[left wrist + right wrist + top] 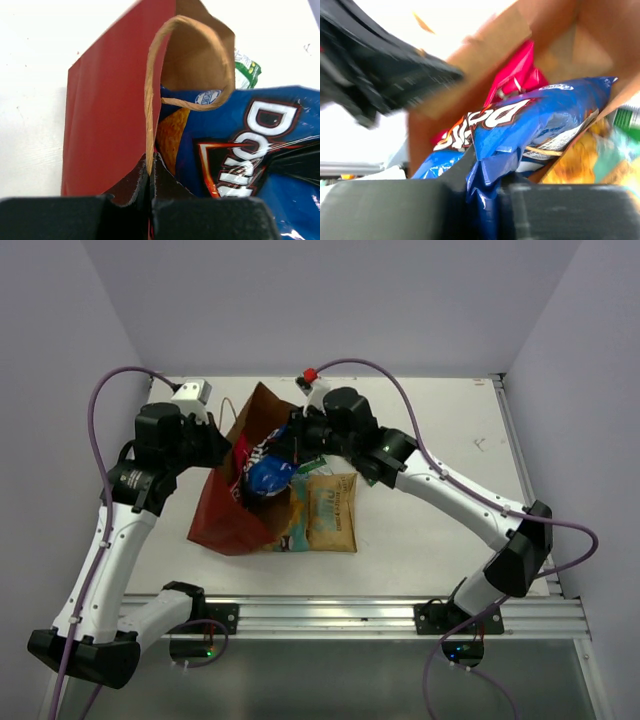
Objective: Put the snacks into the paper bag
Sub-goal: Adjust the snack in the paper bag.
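The paper bag (225,510) stands upright on the table, mouth facing up, brown with red sides (110,115). My left gripper (150,167) is shut on its tan loop handle (150,95) at the bag's mouth. My right gripper (485,190) is shut on the end of a small dark blue packet (535,120), which sits partly inside the bag mouth (268,476) and also shows in the left wrist view (250,150). A pink-red packet (517,75) lies deeper inside. A tan-gold packet (330,510) lies on the table right of the bag. A green packet (246,70) peeks behind the bag.
A red cap (310,375) sits on my right gripper's mount. The metal rail (380,615) runs along the near edge. White table (450,440) stretches to the right of the bag.
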